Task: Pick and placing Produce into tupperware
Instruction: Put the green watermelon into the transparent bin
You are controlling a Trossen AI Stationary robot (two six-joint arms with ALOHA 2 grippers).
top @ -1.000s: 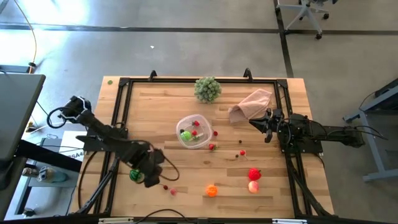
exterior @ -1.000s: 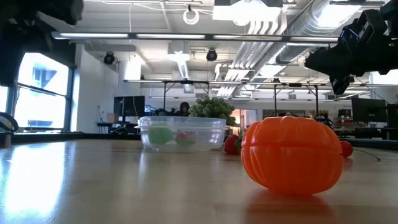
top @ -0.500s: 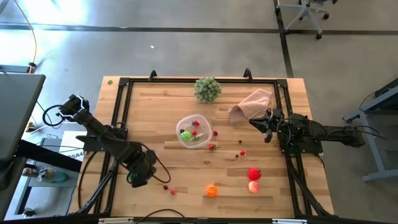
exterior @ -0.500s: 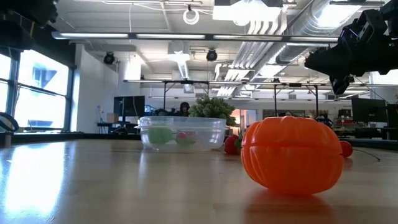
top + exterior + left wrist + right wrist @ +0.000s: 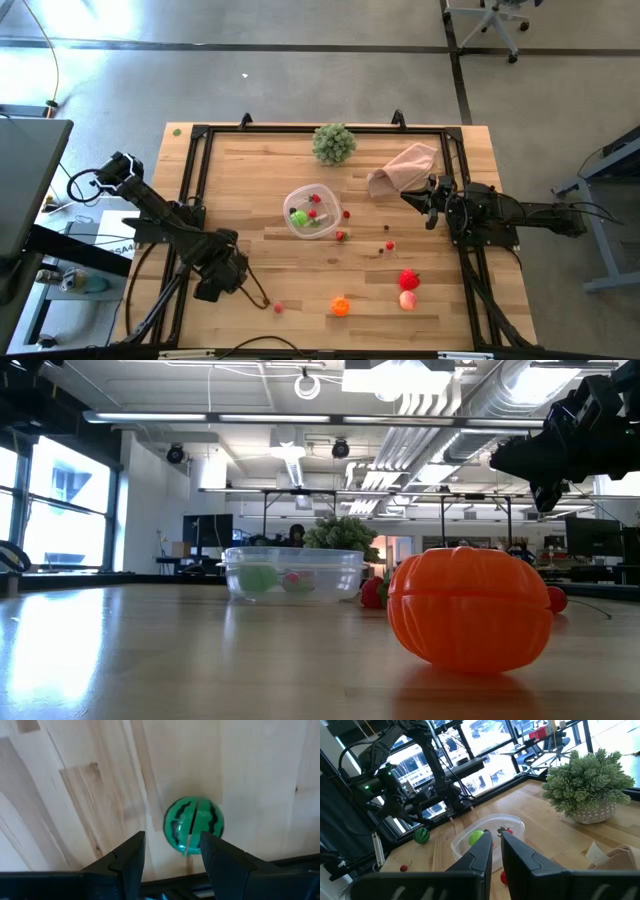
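The striped dark green produce piece lies on the wood near the table's left front corner, also seen in the right wrist view. My left gripper hangs above it, pointing down, open, and hides it in the high view. The clear tupperware stands mid-table with a light green piece and red pieces inside. An orange piece, a red piece and a pink piece lie near the front. My right gripper waits at the right edge, shut.
A pale green leafy ball stands at the far edge, and a pinkish-beige cloth lies by my right gripper. Tiny red berries are scattered around the tupperware and near the front. A black frame borders the table.
My left gripper has gone toward the table's left edge, over the striped green piece, and has rolled about its own axis. The piece showed beside the gripper in the high view a second ago and is now covered by it. The piece has stayed where it was.
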